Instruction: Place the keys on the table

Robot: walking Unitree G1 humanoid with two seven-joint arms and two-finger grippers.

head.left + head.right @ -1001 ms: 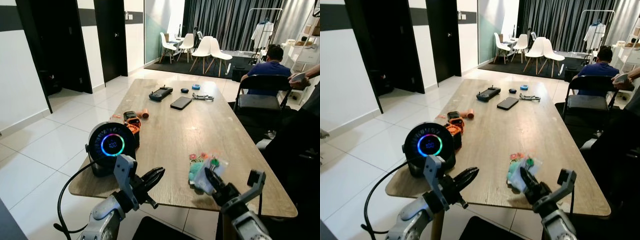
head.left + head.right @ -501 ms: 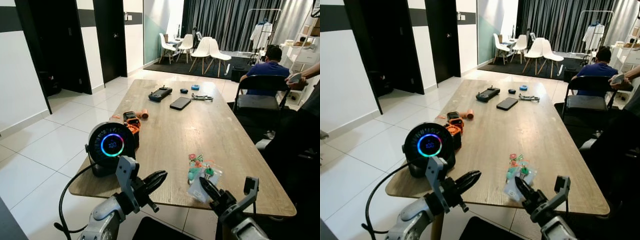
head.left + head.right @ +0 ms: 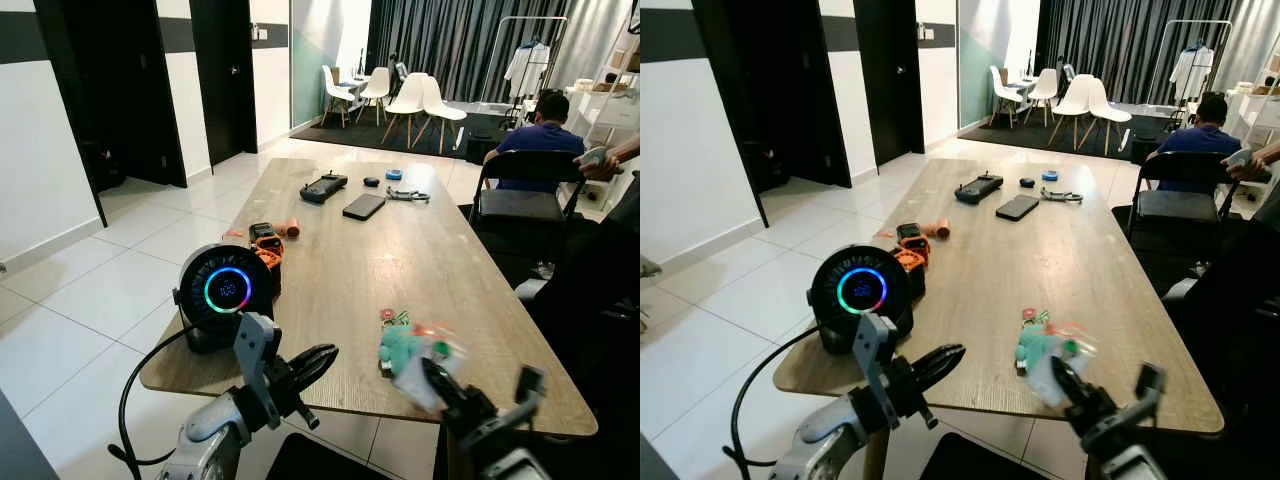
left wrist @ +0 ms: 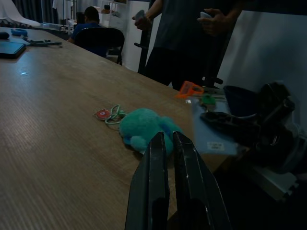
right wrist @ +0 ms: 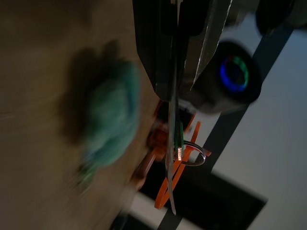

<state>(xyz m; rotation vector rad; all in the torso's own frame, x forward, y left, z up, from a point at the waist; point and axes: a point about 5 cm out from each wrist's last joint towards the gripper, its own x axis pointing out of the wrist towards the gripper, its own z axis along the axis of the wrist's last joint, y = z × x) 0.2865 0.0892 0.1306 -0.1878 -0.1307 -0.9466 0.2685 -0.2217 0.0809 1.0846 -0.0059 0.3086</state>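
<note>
Resting near the table (image 3: 400,255) edge, keys (image 3: 402,345) meet right gripper (image 3: 437,378).

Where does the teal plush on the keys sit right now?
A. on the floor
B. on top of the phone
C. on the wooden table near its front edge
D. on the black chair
C: the teal plush lies on the wooden table near the front edge, beside the right gripper.
</note>
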